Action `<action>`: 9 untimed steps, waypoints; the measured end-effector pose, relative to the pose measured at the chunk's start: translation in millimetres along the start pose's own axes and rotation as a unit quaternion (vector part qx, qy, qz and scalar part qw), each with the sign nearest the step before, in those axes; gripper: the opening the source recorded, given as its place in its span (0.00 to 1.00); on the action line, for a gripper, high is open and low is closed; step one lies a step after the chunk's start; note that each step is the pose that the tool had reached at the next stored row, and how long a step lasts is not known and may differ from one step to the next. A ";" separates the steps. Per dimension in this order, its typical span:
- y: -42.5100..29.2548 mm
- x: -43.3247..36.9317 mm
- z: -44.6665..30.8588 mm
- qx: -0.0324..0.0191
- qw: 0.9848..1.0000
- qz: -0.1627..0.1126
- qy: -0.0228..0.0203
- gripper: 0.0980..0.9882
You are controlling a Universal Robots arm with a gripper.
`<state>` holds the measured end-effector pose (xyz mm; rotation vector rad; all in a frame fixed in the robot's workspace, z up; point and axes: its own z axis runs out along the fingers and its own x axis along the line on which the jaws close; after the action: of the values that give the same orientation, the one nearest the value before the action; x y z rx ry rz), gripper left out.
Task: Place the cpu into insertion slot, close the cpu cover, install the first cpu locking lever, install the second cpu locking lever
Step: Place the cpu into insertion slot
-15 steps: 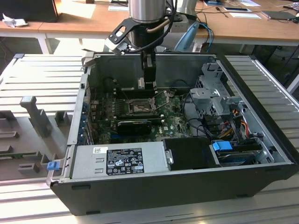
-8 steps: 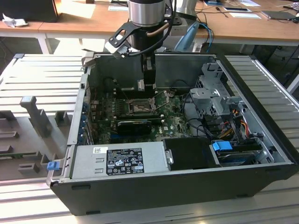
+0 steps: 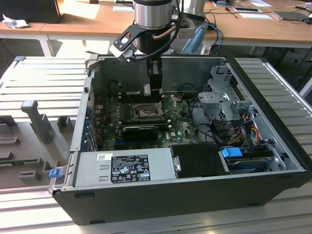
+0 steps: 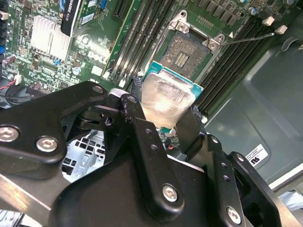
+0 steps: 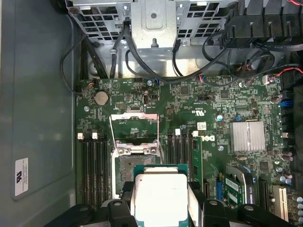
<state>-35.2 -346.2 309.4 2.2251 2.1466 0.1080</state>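
Note:
The cpu (image 4: 166, 97), a flat square chip with a silver-grey top and green edge, is pinched between my black fingers (image 4: 137, 111). My gripper (image 5: 161, 208) is shut on the cpu (image 5: 161, 194) and hangs just above the motherboard, inside the open computer case (image 3: 83, 122). The insertion slot (image 4: 189, 51) lies bare a short way beyond the chip, its dark square (image 5: 127, 166) partly covered by the chip. The cpu cover (image 5: 134, 122) stands swung open at the slot's far side. A thin locking lever (image 4: 246, 39) sticks up beside the slot. In the exterior view my gripper (image 3: 155, 92) hovers over the slot (image 3: 145, 112).
Memory slots (image 5: 92, 165) flank the socket on both sides. A finned heat sink (image 5: 247, 136) and a long black card (image 3: 141, 130) lie near it. A drive cage (image 3: 222, 95) with cables and the power supply (image 3: 124, 165) close in the case.

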 end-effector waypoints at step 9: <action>-0.9 -0.2 10.5 0.000 1.000 0.000 0.000 0.49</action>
<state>-35.2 -346.2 298.8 2.2251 2.1467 0.1081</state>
